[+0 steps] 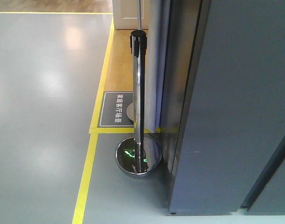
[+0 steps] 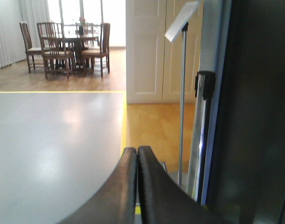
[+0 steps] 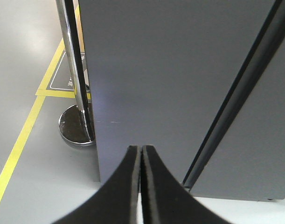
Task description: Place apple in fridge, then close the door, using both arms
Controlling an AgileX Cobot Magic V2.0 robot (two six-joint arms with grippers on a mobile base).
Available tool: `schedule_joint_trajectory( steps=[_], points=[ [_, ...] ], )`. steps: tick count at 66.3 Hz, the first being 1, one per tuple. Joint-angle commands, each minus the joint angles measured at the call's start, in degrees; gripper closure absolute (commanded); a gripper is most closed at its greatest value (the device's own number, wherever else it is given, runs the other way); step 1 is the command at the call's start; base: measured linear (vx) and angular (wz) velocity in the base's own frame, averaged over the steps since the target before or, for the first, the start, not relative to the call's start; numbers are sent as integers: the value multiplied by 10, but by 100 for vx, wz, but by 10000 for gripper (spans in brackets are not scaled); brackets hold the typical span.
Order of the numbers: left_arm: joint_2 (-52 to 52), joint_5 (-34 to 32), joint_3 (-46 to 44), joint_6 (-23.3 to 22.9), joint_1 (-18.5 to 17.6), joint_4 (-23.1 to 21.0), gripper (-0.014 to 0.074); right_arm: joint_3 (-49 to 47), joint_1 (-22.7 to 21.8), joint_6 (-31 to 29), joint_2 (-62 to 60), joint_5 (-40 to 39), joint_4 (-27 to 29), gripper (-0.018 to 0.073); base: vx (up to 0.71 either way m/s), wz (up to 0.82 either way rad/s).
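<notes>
Floor: smooth grey floor marked with yellow tape lines; a strip of wooden flooring lies beyond the tape, with a dark floor sign bearing white characters set into it.

Background, left wrist view: a dining table with wooden chairs before bright windows, white panelled doors, and a thin sign stand with a tilted white placard at its top.

Fridge: tall dark grey cabinet filling the right side of the front view and most of the right wrist view. Only its grey outer faces show. A dark diagonal seam runs across the front in the right wrist view; whether the door is fully shut cannot be told from these views.

Stanchion: chrome post with a black cap, on a round polished base, standing just beside the fridge's left corner.

Left gripper: black fingers pressed together, nothing between them, pointing toward the open floor and wooden strip with the fridge edge at right.

Right gripper: black fingers closed against each other, empty, pointing at the fridge's lower grey face.

Apple: not visible in any view; its location cannot be told.
</notes>
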Motion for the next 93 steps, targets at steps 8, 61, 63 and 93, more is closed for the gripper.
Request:
schedule_joint_trajectory(
  steps=[8,61,63,93],
  points=[
    [-33,-88,50,-15,0,-6,602,-18,-2,-2,5,-37,-11,561,0,0],
    [-39,-86,64,-104,0,116,602,-18,-2,-2,6,-37,-11,561,0,0],
    [-39,-86,64,-108,0,121,602,-18,-2,-2,6,-37,-11,561,0,0],
    [-39,-86,64,-136,0,147,602,-18,-2,-2,6,-37,-11,561,0,0]
  ],
)
